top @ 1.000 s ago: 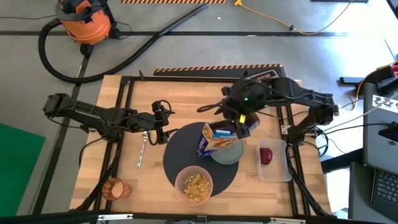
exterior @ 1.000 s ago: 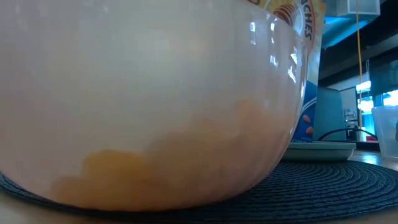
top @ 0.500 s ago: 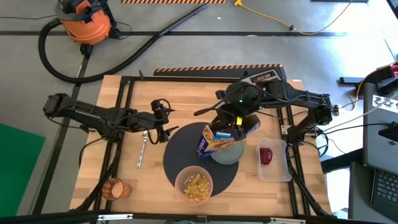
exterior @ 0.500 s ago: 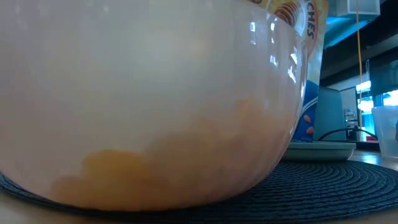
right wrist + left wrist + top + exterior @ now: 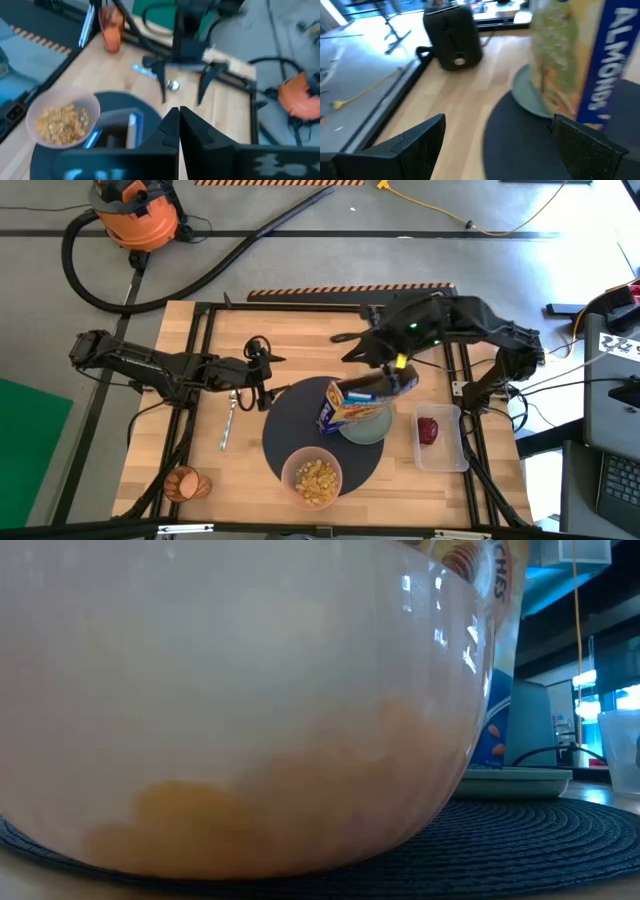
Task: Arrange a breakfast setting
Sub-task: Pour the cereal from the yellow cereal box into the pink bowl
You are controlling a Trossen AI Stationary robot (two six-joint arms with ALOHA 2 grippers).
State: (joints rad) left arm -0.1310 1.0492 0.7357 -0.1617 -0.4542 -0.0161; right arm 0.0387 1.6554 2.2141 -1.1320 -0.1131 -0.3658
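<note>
The round dark-grey mat (image 5: 300, 430) bears the pink bowl (image 5: 313, 477) of cereal at its near edge and the pale green plate (image 5: 368, 427) at its right. A blue and yellow cereal box (image 5: 343, 402) stands upright by the plate. My right gripper (image 5: 179, 120) hangs shut and empty just above and to the right of the box top (image 5: 114, 131). My left gripper (image 5: 495, 150) stands open at the mat's left edge (image 5: 266, 385), facing the box. The metal spoon (image 5: 229, 418) lies on the wood to the left of the mat. The red apple (image 5: 428, 430) sits in a clear tub.
The black toaster (image 5: 452, 37) stands at the far right under my right arm. The orange cup (image 5: 186, 482) is at the near left corner. In the low view the bowl (image 5: 240, 710) fills nearly everything, with the box (image 5: 500, 640) behind it.
My right gripper has risen a little over the cereal box and shut. The box stays upright where it was.
</note>
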